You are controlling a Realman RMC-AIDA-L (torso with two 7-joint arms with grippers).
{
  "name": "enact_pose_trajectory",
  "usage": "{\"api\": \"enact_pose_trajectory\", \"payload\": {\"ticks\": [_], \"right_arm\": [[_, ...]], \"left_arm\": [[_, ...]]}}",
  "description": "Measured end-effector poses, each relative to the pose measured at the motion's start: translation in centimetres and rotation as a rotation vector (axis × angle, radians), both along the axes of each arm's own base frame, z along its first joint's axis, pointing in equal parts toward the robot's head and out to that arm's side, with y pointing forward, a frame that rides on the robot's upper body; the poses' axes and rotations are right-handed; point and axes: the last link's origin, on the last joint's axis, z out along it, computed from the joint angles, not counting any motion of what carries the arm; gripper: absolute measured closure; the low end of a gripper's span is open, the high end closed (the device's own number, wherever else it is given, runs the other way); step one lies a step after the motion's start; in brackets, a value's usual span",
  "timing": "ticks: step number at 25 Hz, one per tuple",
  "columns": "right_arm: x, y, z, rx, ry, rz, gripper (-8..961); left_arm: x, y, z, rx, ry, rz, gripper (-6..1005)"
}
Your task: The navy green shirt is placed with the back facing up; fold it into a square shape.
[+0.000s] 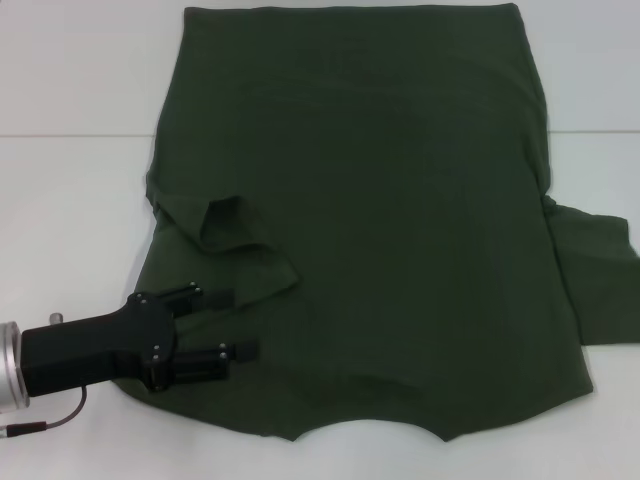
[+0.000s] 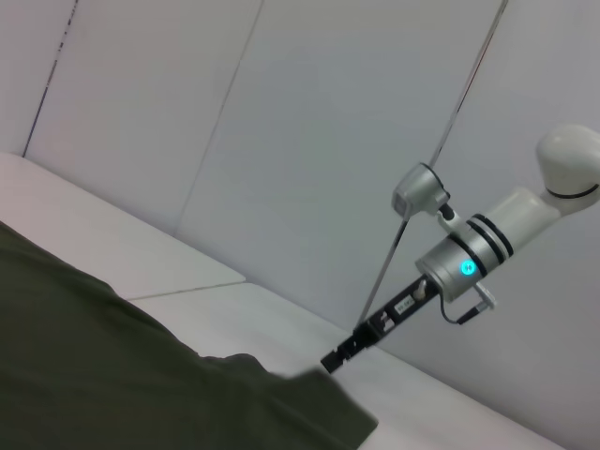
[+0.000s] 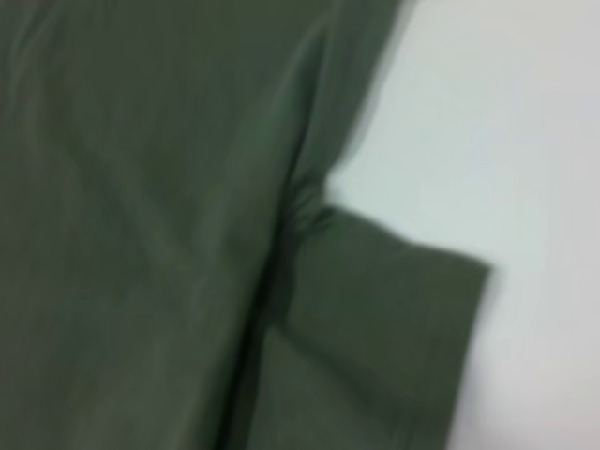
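Observation:
The navy green shirt (image 1: 400, 230) lies spread flat on the white table (image 1: 70, 200), with its collar end towards me. Its left sleeve (image 1: 235, 240) is folded in onto the body. Its right sleeve (image 1: 595, 280) lies out flat. My left gripper (image 1: 233, 324) is open and raised over the shirt's near-left part, just in front of the folded sleeve. My right gripper (image 2: 336, 360) is out of the head view. The left wrist view shows it far off, pointing down at the far edge of the shirt (image 2: 94, 356). The right wrist view looks down on the right sleeve (image 3: 375, 309) and armpit.
Bare white table shows left of the shirt and beyond the right sleeve (image 3: 525, 141). A seam in the table top (image 1: 60, 135) runs across behind the shirt's middle. A pale wall (image 2: 309, 122) stands behind the table. The right arm (image 2: 469, 258) reaches down from above.

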Motion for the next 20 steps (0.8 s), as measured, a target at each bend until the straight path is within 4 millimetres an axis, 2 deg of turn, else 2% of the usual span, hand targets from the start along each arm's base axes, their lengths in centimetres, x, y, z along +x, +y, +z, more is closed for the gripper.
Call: {"api": "enact_pose_trajectory", "payload": {"ticks": [8,12,16,19,20], "right_arm": [[-0.8,1.0,2.7,0.081,-0.008,0.027,915],[-1.5,1.2,2.4,0.065,0.007,0.039,915],[-1.2,0.6,1.8,0.031,0.022,0.023,916],[-0.7,0.0,2.1,0.019,0.028,0.000,896],[-0.5,-0.2,2.2,0.017,0.024,-0.007,851]], "left_arm": [[0.0,0.1,0.2,-0.006,-0.001,0.002,116],[0.0,0.1,0.3,-0.008,0.001,0.001,116],[0.0,0.1,0.3,-0.009,0.005,-0.001,116],[0.0,0.1,0.3,-0.010,0.006,-0.001,116],[0.0,0.1,0.3,-0.010,0.006,-0.001,116]]}}
